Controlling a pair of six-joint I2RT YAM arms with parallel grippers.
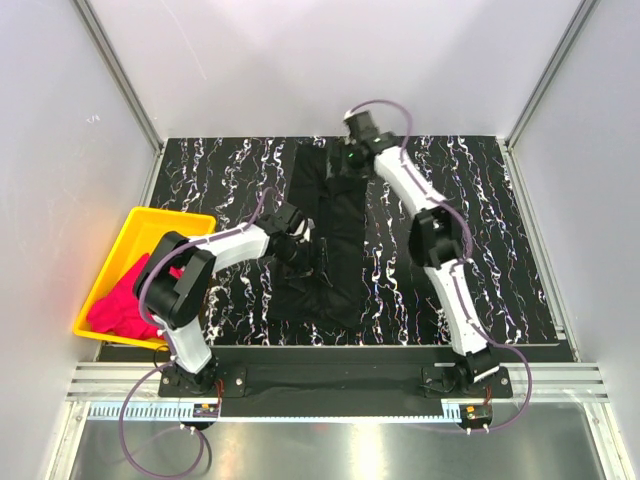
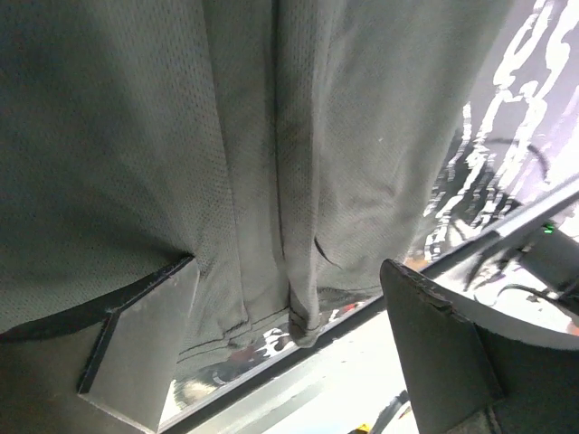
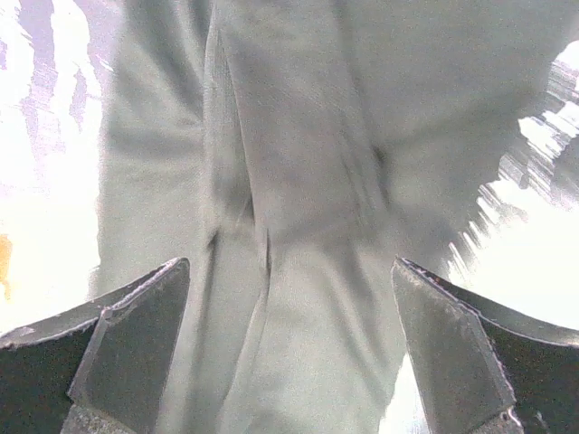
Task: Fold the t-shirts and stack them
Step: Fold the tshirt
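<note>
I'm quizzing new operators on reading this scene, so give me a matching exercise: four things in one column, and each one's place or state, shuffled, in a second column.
Things
1. black cloth t-shirt
2. magenta-pink cloth t-shirt
3. yellow plastic tray
4. right end effector

Places or states
A. bunched up inside the tray
B. at the left edge of the marbled black table
C. open, above the black shirt's far end
D. laid out long down the table's middle

Pairs: 1-D, 2-A, 3-B, 4-C
</note>
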